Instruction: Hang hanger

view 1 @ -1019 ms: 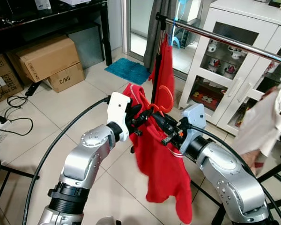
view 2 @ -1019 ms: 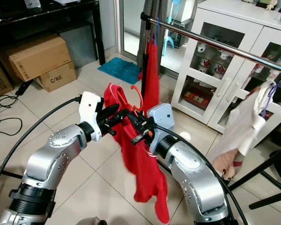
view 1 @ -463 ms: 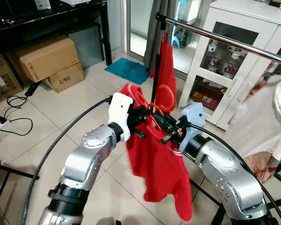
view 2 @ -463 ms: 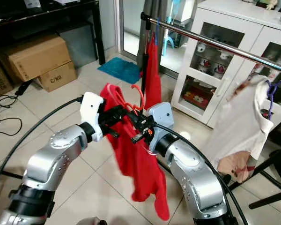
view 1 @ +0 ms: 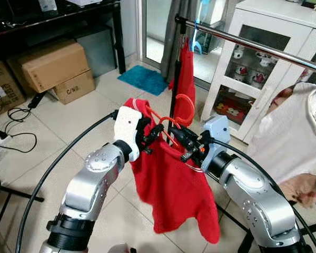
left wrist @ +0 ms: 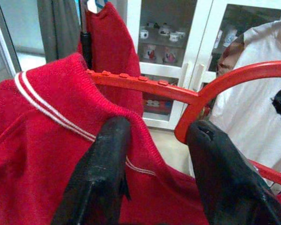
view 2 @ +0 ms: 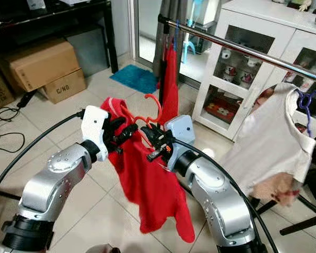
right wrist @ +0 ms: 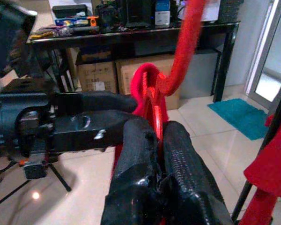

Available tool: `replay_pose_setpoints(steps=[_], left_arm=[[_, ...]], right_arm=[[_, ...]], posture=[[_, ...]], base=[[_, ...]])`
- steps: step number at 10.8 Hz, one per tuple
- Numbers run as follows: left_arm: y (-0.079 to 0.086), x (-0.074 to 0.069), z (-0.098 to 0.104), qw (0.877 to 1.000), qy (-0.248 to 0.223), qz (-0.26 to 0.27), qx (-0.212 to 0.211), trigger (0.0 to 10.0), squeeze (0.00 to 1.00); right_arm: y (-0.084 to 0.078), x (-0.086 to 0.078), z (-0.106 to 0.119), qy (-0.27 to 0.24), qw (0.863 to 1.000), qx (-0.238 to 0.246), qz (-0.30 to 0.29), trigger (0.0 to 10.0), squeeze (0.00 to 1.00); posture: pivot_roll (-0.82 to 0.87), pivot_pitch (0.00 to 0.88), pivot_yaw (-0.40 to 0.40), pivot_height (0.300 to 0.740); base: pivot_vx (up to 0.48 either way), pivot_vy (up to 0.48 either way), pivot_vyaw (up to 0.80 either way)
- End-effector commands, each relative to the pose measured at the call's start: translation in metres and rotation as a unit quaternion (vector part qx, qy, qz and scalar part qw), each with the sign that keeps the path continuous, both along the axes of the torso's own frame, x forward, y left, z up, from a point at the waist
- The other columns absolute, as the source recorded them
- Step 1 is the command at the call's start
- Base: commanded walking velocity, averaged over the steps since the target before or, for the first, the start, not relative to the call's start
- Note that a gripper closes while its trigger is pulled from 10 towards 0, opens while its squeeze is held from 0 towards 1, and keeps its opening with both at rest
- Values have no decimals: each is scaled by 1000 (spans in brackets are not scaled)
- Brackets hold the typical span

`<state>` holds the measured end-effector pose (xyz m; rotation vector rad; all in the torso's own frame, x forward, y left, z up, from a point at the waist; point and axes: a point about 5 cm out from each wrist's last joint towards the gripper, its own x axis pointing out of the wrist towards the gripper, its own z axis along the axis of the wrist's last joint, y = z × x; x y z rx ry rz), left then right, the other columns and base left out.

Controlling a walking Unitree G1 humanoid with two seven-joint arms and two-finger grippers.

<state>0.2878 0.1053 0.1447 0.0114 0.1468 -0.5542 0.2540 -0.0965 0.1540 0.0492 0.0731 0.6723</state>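
A red hanger (view 1: 185,108) with a red shirt (view 1: 174,184) draped over it is held up in front of me, below the steel rail (view 1: 253,45). My right gripper (view 1: 187,143) is shut on the hanger's stem just under the hook (right wrist: 185,42). My left gripper (view 1: 151,135) is at the shirt's collar end. Its fingers (left wrist: 107,154) stand apart on either side of the shirt's shoulder, with the hanger's arm (left wrist: 145,86) just beyond them. The shirt hangs down between my two arms.
Another red garment (view 1: 185,79) hangs at the rail's left end, and a white shirt (view 1: 295,142) hangs at its right. A white glass-door cabinet (view 1: 237,100) stands behind. Cardboard boxes (view 1: 50,63), floor cables (view 1: 16,121) and a blue mat (view 1: 145,79) lie to the left.
My left gripper has drawn left with the collar end, and the shirt has spread wider and swung. The white shirt on the right has swung out. My right gripper has held its place.
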Motion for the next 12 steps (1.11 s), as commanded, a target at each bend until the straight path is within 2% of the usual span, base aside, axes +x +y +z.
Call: replay_pose_setpoints(steps=[1, 2, 3, 4, 5, 8, 9, 10, 12], left_arm=[[28, 2, -5, 997, -3, 67, 28, 10000, 1000], [22, -3, -2, 999, -18, 26, 22, 10000, 1000], [20, -6, -4, 1000, -17, 9, 23, 10000, 655], [17, -10, -6, 999, -10, -17, 25, 10000, 0], [16, -13, -8, 999, -5, -35, 27, 10000, 0], [27, -9, -7, 1000, -17, -2, 23, 10000, 0], [30, -1, -7, 999, -13, 27, 27, 10000, 0], [30, 5, -6, 999, -13, 35, 28, 10000, 0], [26, 20, -1, 999, -20, 27, 22, 10000, 0]], right_arm=[[-15, 6, 11, -38, 998, -6, -43, 0, 0], [-18, 9, 11, -38, 998, -8, -58, 0, 0], [-19, 10, 11, -38, 997, -9, -61, 0, 0], [-18, 11, 11, -38, 997, -10, -64, 0, 0], [-18, 12, 11, -38, 997, -10, -66, 0, 0], [-16, 14, 11, -39, 997, -12, -65, 0, 0], [-17, 13, 12, -41, 997, -9, -63, 0, 0], [-14, 12, 14, -45, 998, -3, -52, 0, 0], [-8, 9, 18, -53, 998, 9, -29, 0, 0]], posture=[[-16, 0, -7, 740], [-16, 0, -7, 740], [-17, 0, -7, 740], [-17, 0, -7, 740], [-15, 0, -8, 740], [-16, 0, -9, 740], [-18, 0, -9, 740], [-18, 0, -10, 740], [-21, 0, -8, 740]], base=[[0, 0, 0], [0, 0, 0], [0, 0, 0], [0, 0, 0], [0, 0, 0], [0, 0, 0], [0, 0, 0], [0, 0, 0], [0, 0, 0]])
